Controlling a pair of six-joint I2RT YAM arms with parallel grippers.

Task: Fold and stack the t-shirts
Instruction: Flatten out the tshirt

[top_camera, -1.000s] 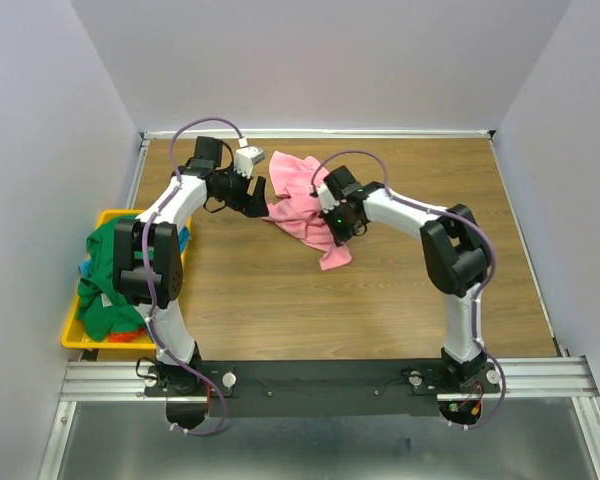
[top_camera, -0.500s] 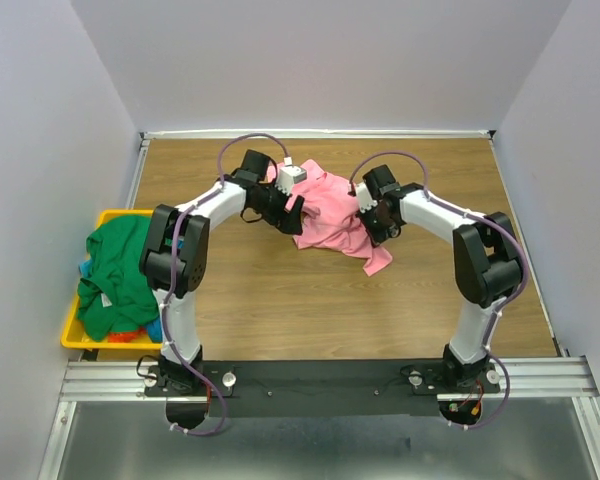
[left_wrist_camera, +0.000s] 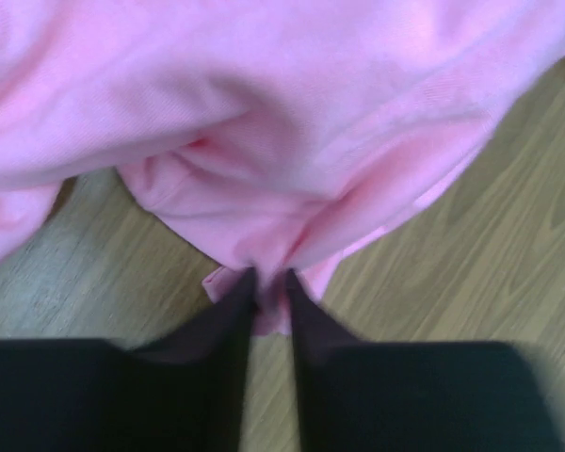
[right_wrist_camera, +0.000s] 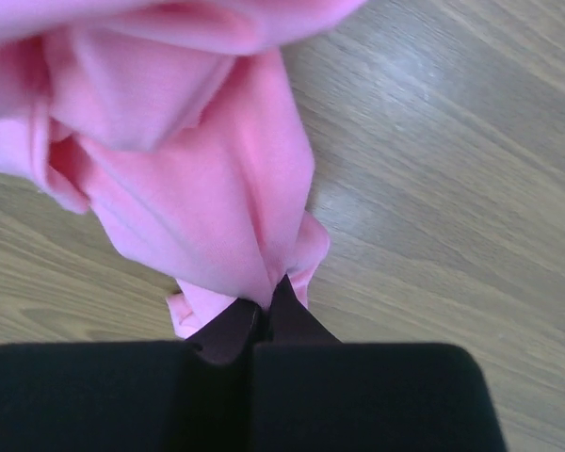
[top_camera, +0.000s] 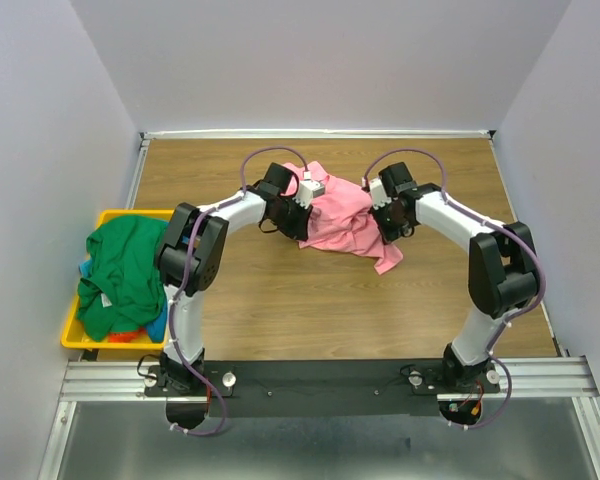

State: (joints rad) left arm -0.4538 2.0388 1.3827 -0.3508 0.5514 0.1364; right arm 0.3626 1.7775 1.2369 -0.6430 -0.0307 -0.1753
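A crumpled pink t-shirt (top_camera: 342, 215) lies on the wooden table between my two arms. My left gripper (top_camera: 302, 212) is shut on its left edge; in the left wrist view the black fingers (left_wrist_camera: 237, 299) pinch a fold of pink t-shirt (left_wrist_camera: 292, 141) above the wood. My right gripper (top_camera: 390, 222) is shut on the right edge, where the right wrist view shows pink t-shirt (right_wrist_camera: 198, 198) bunched at the fingertips (right_wrist_camera: 234, 328). A green t-shirt (top_camera: 120, 275) is heaped in the bin at the left, over bits of blue and orange cloth.
A yellow plastic bin (top_camera: 72, 337) sits at the table's left edge beside the left arm. Pale walls close off the back and both sides. A metal rail (top_camera: 330, 375) holding both arm bases runs along the near edge.
Both arms swung right with the pink t-shirt. The left gripper, open a moment ago, has shut on the shirt's left edge. The right gripper kept its hold.
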